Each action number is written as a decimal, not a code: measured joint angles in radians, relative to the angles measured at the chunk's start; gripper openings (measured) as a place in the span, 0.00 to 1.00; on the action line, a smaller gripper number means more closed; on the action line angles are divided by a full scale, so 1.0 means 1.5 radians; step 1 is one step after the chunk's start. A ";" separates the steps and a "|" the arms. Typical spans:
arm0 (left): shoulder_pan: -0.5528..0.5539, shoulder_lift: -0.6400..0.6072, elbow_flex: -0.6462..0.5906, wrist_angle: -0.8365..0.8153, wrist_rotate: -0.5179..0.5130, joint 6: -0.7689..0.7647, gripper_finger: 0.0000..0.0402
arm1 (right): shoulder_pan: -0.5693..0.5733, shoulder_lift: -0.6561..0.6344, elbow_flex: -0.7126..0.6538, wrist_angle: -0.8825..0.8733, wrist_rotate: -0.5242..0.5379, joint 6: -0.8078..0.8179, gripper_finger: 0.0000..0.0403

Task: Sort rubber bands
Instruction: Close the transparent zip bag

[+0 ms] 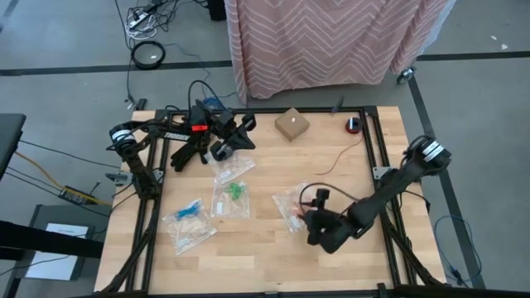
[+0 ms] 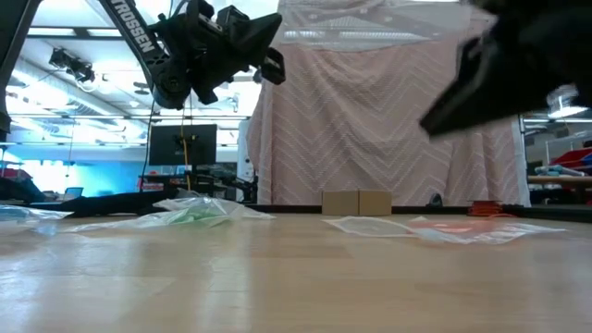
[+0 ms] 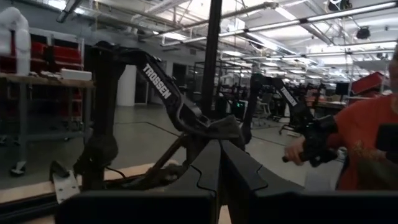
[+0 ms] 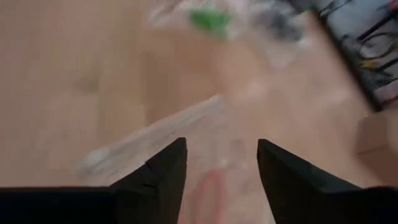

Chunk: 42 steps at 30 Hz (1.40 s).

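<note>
On my left, the left gripper (image 1: 246, 124) hangs raised over the far side of the counter (image 1: 273, 248), its fingers (image 3: 239, 177) pressed shut with nothing between them. Below and toward me from it lie clear bags: one with blue rubber bands (image 1: 190, 210) near the counter's left edge, and one with green rubber bands (image 1: 236, 190) beside it toward the middle. A cardboard box (image 1: 291, 124) sits at the far middle. Farther right, a bag with orange rubber bands (image 1: 294, 213) lies flat, touching nothing but the counter. The right gripper (image 1: 315, 219) hovers just over that bag's near-right end, and in my right wrist view its fingers (image 4: 165, 171) stand apart, empty, with the orange rubber bands blurred in the gap between them.
</note>
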 joint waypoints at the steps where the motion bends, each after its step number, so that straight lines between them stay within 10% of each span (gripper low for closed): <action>1: 0.000 0.000 0.000 -0.001 0.007 -0.002 0.05 | 0.000 0.019 0.000 0.007 -0.019 0.001 0.47; 18: 0.001 0.000 0.000 -0.118 0.006 -0.015 0.05 | -0.141 0.113 0.071 0.019 -0.075 -0.096 0.45; 29: 0.018 0.000 0.000 -0.149 -0.006 -0.035 0.05 | -0.246 0.113 0.093 0.016 -0.286 -0.185 0.03; 42: 0.027 0.000 0.000 -0.147 -0.002 -0.032 0.05 | -0.270 0.116 0.093 0.023 -0.378 -0.200 0.00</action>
